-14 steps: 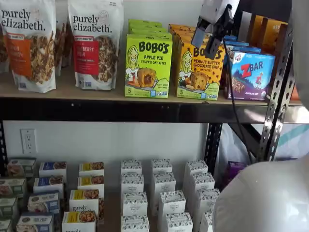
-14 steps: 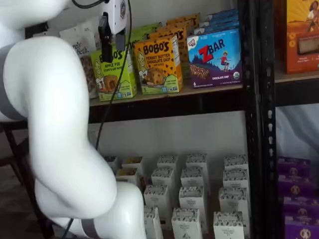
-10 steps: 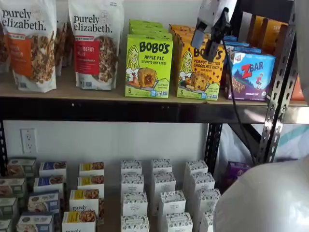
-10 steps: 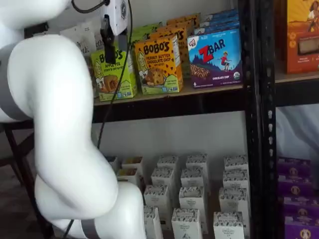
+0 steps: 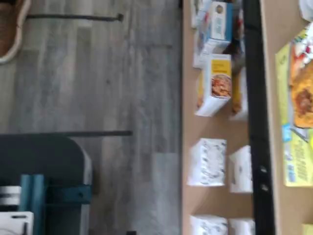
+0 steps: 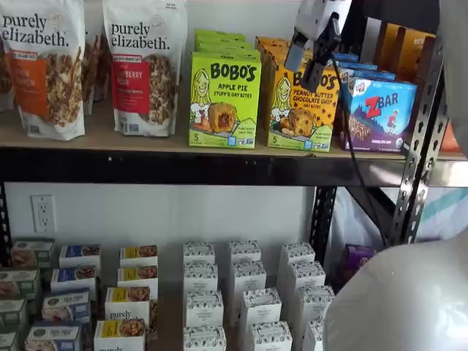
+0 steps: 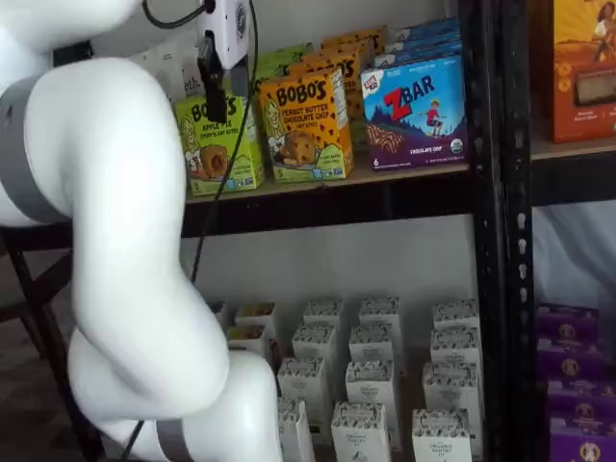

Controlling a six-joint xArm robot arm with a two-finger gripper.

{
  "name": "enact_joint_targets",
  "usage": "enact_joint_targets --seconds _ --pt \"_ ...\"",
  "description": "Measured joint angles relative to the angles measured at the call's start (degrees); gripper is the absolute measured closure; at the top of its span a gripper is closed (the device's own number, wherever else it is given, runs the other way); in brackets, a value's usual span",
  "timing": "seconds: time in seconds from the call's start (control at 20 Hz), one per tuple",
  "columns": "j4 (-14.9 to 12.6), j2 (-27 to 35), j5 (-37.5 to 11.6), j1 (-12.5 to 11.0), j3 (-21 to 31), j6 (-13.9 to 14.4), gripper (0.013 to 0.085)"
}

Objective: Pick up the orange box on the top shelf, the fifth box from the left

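Up on the top shelf (image 6: 146, 139), the orange box (image 6: 301, 102) was seen standing between green and blue neighbours, untouched, while the fingers (image 6: 306, 64), parted with a visible gap, were held before it, so an approach was judged underway, with a forward reach needed.

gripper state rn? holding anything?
Gripper: open, a gap shows between the fingers, holding nothing; in front of the orange box.

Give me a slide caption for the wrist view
Wrist camera looking down past the top shelf front rail to white boxes below.
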Motion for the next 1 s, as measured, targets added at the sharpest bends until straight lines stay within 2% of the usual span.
enact_joint_targets --seconds 0.2,0.35,0.75,1.0 --pt "-5.57 -1.57 -5.49 1.91 1.79 0.23 0.013" --pt "-8.24 -1.82 -7.58 2.18 2.23 -0.23 0.013" --pt "-8.54 0.6 -5.39 0.23 -0.83 -2.2 0.013" --pt "-9.09 3.48 -3.74 -0.57 -4.61 -3.15 0.013"
